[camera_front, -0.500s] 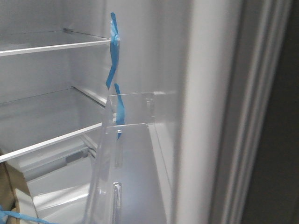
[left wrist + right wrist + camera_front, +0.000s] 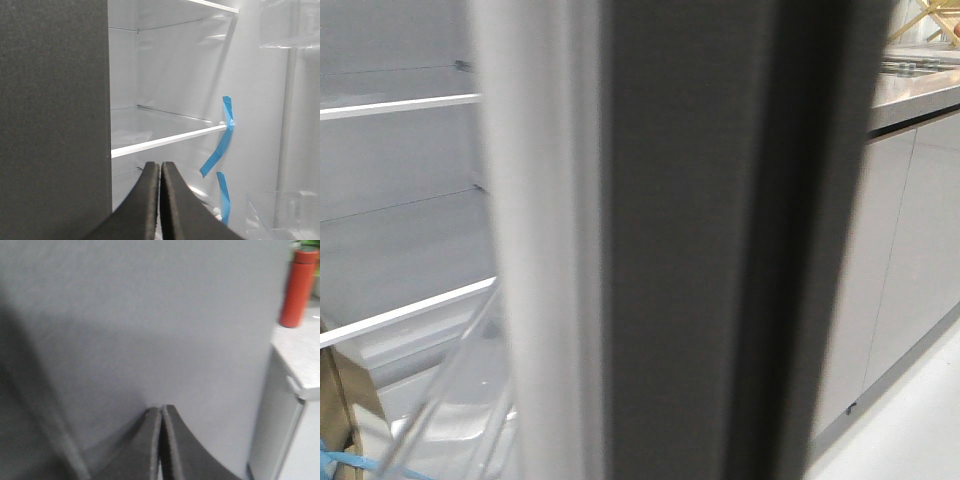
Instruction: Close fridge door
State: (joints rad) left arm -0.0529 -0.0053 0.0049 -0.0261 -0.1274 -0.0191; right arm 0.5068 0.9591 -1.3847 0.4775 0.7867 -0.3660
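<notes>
The fridge door (image 2: 720, 240) fills the middle of the front view, edge-on and blurred: dark grey outer face to the right, white lining and a clear bin (image 2: 450, 410) to the left. In the right wrist view my right gripper (image 2: 161, 409) is shut, its tips against the door's grey outer face (image 2: 150, 320). In the left wrist view my left gripper (image 2: 160, 164) is shut and empty, facing the open fridge interior. The door's inner side (image 2: 295, 125) with clear bins stands at that view's right. Neither gripper shows in the front view.
White fridge shelves (image 2: 400, 105) lie inside at the left. A dark grey panel (image 2: 55, 120) fills the left wrist view's left side. Pale grey cabinet fronts (image 2: 910, 260) under a counter stand to the right. A red bottle (image 2: 298, 287) stands on the counter. A brown bag (image 2: 345, 410) sits low inside.
The door has swung towards the fridge: its inner lining and bin filled the front view before, and now its dark edge crosses the middle, uncovering the cabinets at the right.
</notes>
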